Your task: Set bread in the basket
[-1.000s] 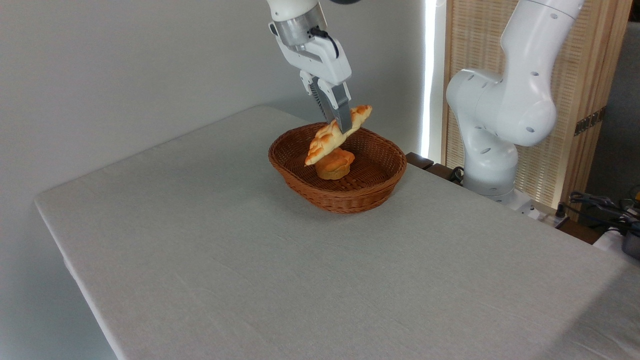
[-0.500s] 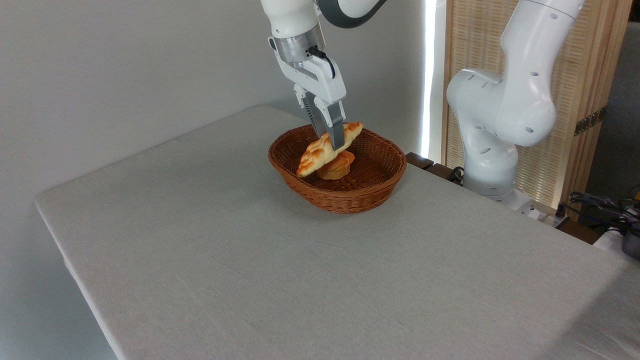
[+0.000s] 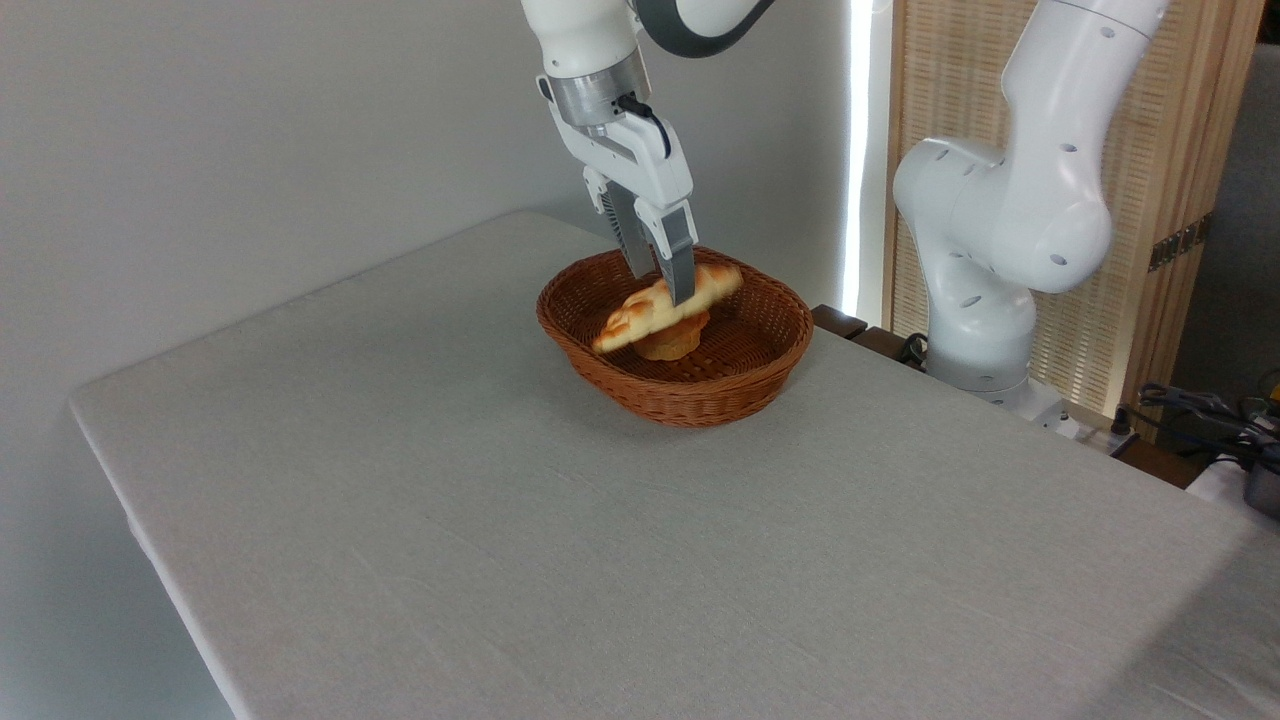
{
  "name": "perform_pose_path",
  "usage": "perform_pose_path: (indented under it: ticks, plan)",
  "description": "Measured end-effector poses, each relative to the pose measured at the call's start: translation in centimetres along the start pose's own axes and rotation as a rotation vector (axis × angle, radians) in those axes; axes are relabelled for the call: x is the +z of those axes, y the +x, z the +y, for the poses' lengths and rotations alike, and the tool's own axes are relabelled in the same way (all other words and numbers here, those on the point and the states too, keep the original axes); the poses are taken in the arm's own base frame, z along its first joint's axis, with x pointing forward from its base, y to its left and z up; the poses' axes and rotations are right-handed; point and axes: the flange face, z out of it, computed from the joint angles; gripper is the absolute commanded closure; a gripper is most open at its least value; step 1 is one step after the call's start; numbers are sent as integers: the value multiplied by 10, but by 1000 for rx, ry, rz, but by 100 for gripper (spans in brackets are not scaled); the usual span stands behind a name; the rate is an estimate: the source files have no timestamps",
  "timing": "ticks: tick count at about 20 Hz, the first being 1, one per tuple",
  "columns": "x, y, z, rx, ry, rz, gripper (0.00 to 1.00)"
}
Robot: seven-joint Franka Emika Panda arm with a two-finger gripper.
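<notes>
The long braided bread (image 3: pixel 632 318) lies nearly level inside the oval brown wicker basket (image 3: pixel 700 405), at the far middle of the table. It rests on a small round orange bun (image 3: pixel 672 346) that it partly hides. My gripper (image 3: pixel 664 288) points down over the loaf's middle. Its two fingers stand apart, one on each side of the bread, and the gripper looks open.
The arm's white base (image 3: pixel 985 300) stands right of the basket, beyond the table's far edge. A wooden slatted screen (image 3: pixel 1170 150) is behind it, and cables (image 3: pixel 1210 410) lie at the far right. Grey cloth covers the table (image 3: pixel 600 560).
My gripper came down into the basket with the bread. The loaf went from steeply tilted to nearly level on the bun, and the fingers have spread apart.
</notes>
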Motion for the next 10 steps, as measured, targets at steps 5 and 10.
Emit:
perform_pose_path:
  ticks: [5, 10]
  plan:
    - [0, 0, 0, 0, 0, 1, 0]
    - [-8, -1, -5, 9, 17, 13, 0]
